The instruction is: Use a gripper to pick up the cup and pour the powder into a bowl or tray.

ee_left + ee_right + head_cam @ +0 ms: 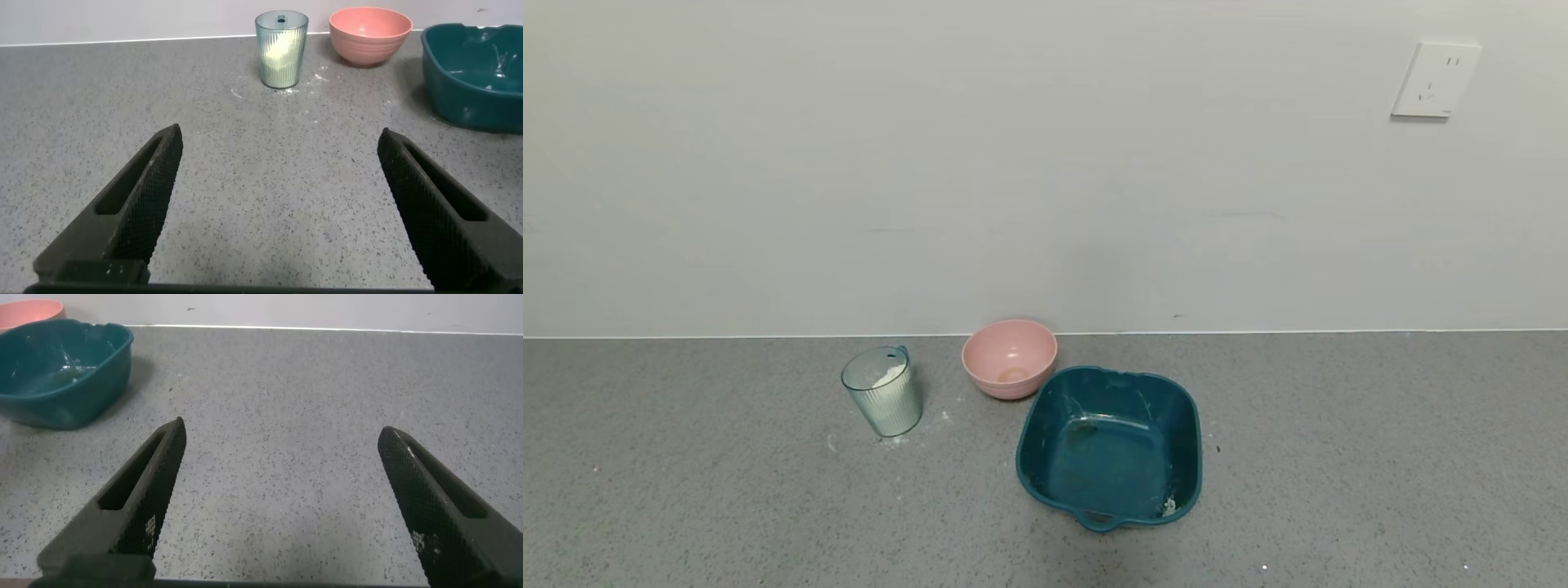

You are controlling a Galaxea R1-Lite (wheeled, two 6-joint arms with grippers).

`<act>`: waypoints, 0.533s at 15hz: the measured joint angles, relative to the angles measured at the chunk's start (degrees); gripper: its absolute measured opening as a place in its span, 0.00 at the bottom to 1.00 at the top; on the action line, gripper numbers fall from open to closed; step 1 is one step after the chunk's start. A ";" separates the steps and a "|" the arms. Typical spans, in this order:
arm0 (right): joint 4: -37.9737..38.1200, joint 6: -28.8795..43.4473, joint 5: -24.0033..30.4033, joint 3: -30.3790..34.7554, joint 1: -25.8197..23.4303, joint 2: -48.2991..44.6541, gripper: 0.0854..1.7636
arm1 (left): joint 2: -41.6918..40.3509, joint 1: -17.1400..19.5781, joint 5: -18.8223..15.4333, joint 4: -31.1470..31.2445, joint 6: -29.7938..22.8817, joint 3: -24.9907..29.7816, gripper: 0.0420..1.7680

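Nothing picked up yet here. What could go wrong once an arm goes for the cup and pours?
1. The cup stands close to the pink bowl, so a wide-open left hand might nudge the bowl on approach.
2. Powder sits high in the cup, with specks already spilled around its base; a quick tilt could scatter more on the counter.
3. The tray lies to the right of the bowl, so a pour begun early may land in the bowl.

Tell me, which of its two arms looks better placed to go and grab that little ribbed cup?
Probably the left. The left gripper is open and points straight at the cup, which stands upright ahead of it. The right gripper, also open, faces bare counter with only the teal tray and part of the pink bowl off to one side.
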 joint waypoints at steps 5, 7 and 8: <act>-0.02 0.00 0.00 0.00 -0.02 0.00 0.97 | 1.17 0.00 -1.74 1.79 0.27 -3.07 0.97; -0.02 -0.02 0.00 0.00 -0.02 0.00 0.97 | 3.54 0.00 -2.24 4.78 -0.15 -8.63 0.97; 0.00 0.00 0.00 0.00 -0.02 0.00 0.97 | 5.25 -0.05 -2.38 6.23 -0.23 -11.47 0.97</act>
